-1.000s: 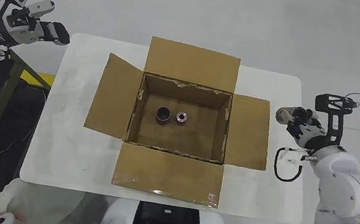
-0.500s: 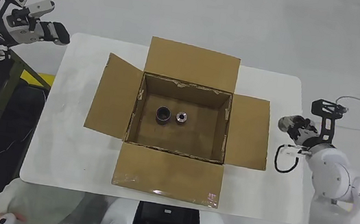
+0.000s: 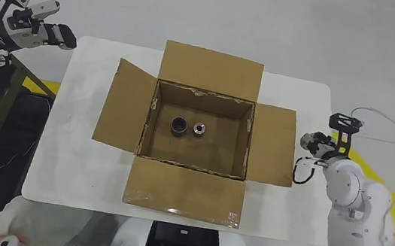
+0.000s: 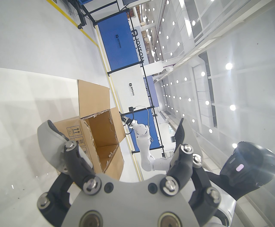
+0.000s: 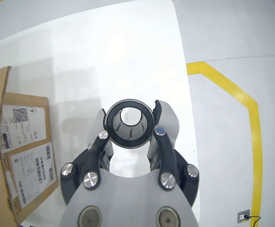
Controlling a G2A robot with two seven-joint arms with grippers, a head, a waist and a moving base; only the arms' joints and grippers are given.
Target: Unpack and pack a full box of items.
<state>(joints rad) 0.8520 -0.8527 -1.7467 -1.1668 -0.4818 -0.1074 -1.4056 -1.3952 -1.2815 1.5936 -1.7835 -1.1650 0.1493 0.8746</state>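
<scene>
An open cardboard box stands mid-table with all its flaps spread. Inside lie a dark ring-shaped bearing and a smaller silver one. My right gripper is shut on a black cylindrical bearing, held upright over the white table just beyond the box's right flap; from above it sits at the table's right side. My left gripper is open and holds nothing, raised off the table's far left corner, with the box ahead of it.
The white table has bare strips left and right of the box. Its right edge runs close to the held bearing, with grey floor and a yellow line beyond. A dark frame stands by the left edge.
The right arm has drawn in and lowered toward the table beside the box's right flap, carrying the bearing. The left arm has stayed still.
</scene>
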